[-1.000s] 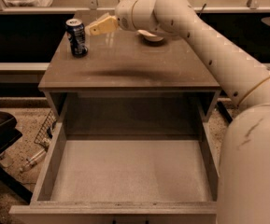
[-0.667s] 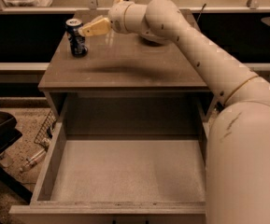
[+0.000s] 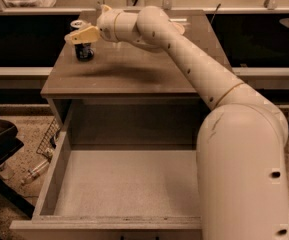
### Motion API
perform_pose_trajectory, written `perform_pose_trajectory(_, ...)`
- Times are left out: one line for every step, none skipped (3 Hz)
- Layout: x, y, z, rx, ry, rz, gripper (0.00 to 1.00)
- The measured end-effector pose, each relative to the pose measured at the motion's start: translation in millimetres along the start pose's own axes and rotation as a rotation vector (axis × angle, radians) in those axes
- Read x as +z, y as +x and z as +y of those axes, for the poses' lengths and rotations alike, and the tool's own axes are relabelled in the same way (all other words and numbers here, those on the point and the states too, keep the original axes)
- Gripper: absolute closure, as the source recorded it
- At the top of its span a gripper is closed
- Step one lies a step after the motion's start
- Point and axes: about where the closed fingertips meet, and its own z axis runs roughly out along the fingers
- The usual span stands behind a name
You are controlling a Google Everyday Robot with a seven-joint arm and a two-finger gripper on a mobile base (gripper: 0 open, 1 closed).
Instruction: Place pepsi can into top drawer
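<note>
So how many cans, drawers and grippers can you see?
Pepsi can: 1, standing on the cabinet top
Top drawer: 1, pulled open
Gripper: 1, right at the can's upper part
Total: 3

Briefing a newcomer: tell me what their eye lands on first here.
The big pale arm fills the right side, reaching to the far left corner of the cabinet top. There the gripper sits right at the pepsi can. Below, the top drawer stands pulled wide open, its bottom bare.
</note>
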Motion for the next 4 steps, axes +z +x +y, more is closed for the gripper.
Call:
perform_pose_trajectory(25.2,20.1,5.4,0.032,-0.027,0.017,0.02)
perform_pose_trajectory(37.7,39.5,4.9,0.065,-0.034,0.018,0.24)
perform_pose_trajectory(39.5,40.0,6.9,0.065,-0.037,0.019,0.47)
perform_pose_trajectory(41.9,40.2,9.3,0.066,-0.042,0.019,0.70)
